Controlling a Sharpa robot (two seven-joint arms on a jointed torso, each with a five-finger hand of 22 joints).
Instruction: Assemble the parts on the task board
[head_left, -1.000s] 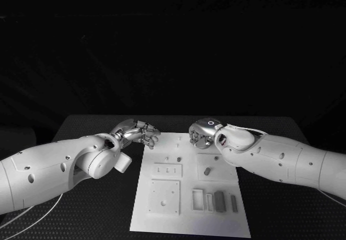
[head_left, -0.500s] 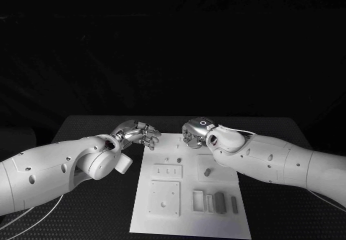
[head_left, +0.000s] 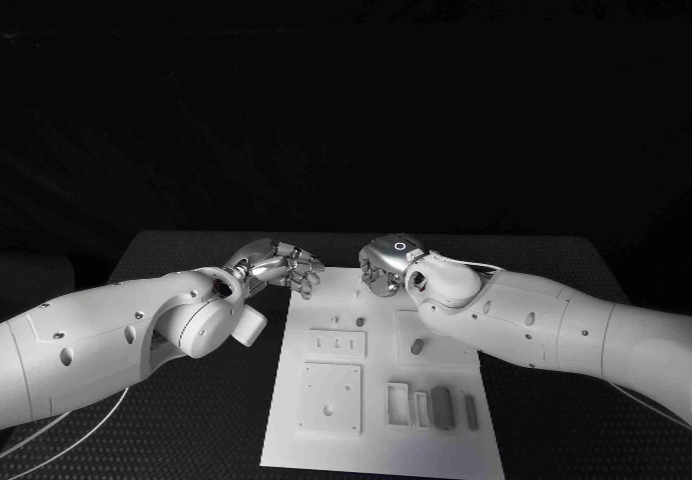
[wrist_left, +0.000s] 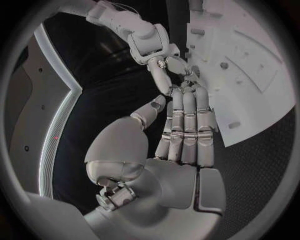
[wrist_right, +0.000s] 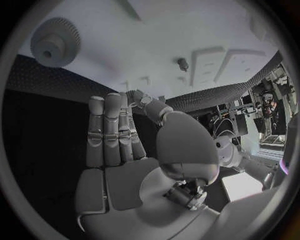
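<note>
Head view, board: white board lies lengthwise mid-table; both hands sit at its far end.
Head view, left hand: left hand hovers at the board's far left corner, fingers curled downward, nothing seen in them.
Head view, right hand: right hand over the far edge, back toward the camera; whether it holds anything, cannot tell from here.
Head view, parts: small grey parts stand in a row near the board's near right; one short peg sits mid-board.
Left wrist view: fingers straight and side by side, empty, tips at the board's edge.
Right wrist view: palm flat, fingers extended together, holding nothing; a gear lies on the board just past the fingertips.
Handling, gear: looks rigid, light, likely plastic; toothed rim should give grip. Judged best pinched across the rim or lifted by the raised hub; flat lie makes getting under it awkward.
</note>
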